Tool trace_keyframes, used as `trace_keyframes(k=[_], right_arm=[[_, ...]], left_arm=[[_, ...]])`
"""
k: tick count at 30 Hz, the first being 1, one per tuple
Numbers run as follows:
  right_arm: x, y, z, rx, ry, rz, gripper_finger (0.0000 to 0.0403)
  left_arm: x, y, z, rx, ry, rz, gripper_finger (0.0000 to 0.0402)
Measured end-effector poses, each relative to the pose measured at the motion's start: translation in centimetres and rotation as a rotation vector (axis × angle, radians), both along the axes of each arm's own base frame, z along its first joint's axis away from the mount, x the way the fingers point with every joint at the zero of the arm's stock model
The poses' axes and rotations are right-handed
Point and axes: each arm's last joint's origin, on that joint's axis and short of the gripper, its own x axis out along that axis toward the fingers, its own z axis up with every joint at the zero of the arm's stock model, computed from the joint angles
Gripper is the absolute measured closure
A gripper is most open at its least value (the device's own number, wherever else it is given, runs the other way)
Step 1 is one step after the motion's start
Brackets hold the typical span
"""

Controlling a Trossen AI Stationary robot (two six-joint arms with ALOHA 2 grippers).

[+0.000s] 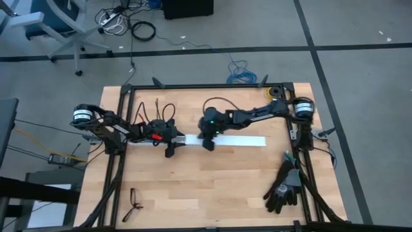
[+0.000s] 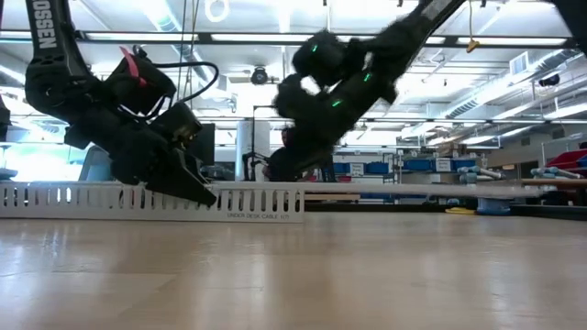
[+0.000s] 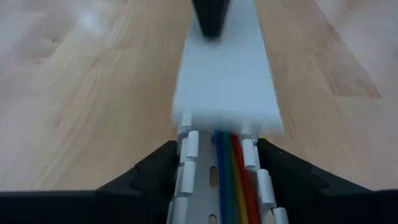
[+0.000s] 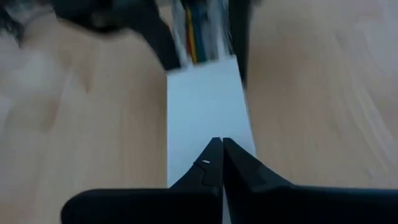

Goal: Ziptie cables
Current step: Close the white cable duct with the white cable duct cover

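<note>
Lying in the open slotted channel [image 3: 214,193], the cables [image 3: 229,180] run as blue, yellow and red wires side by side between its two rows of white teeth, and they pass out of sight under the flat white cover [image 3: 227,68] that caps the channel farther along. The left hand [image 1: 172,140] sits at the uncovered end of this channel on the wooden surface [image 1: 212,187], its two dark fingers [image 3: 146,177] spread apart so that one stands just outside each toothed wall (the cables lie between the fingers, inside the channel). Whether the fingers actually press on the walls cannot be told from the left wrist view; nothing is lifted, and the wires themselves are not pinched.

Farther rightward along the channel, the right hand [image 1: 209,143] is moving over the covered stretch, close to the left one. Its fingers [image 4: 249,174] are closed tip to tip with nothing between them, and the joined tips point down at the white cover, touching it or just above it (the low view does not settle which). From the right wrist view the coloured wires show beyond the cover's edge, with the left hand's dark fingers on either side of them.

A pair of black gloves [image 1: 283,187] lies near the surface's right edge.
</note>
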Motion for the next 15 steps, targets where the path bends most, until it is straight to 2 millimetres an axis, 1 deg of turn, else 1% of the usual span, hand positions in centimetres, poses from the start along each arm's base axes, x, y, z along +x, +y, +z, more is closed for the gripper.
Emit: trace_keyframes(k=[2,3,6,11,15], right_arm=[[1.3,-0.1,-1.4,0.013,-0.059,0.009,0.0403],[1.8,-0.2,-1.8,0.015,-0.075,0.013,0.0403],[3.1,-0.3,-1.8,0.015,-0.113,0.027,0.0403],[3.5,-0.1,-1.6,0.001,-0.12,0.048,0.0403],[3.4,-0.1,-1.7,-0.002,-0.106,0.032,0.0403]], left_arm=[[0.1,0.0,0.0,-0.005,0.002,-0.003,0.0188],[0.2,0.0,0.1,-0.006,0.002,-0.001,0.0188],[0.3,0.0,0.1,-0.02,-0.001,0.009,0.0188],[0.3,0.0,0.2,-0.041,-0.004,0.023,0.0188],[0.3,0.0,0.1,-0.045,0.001,0.025,0.0188]])
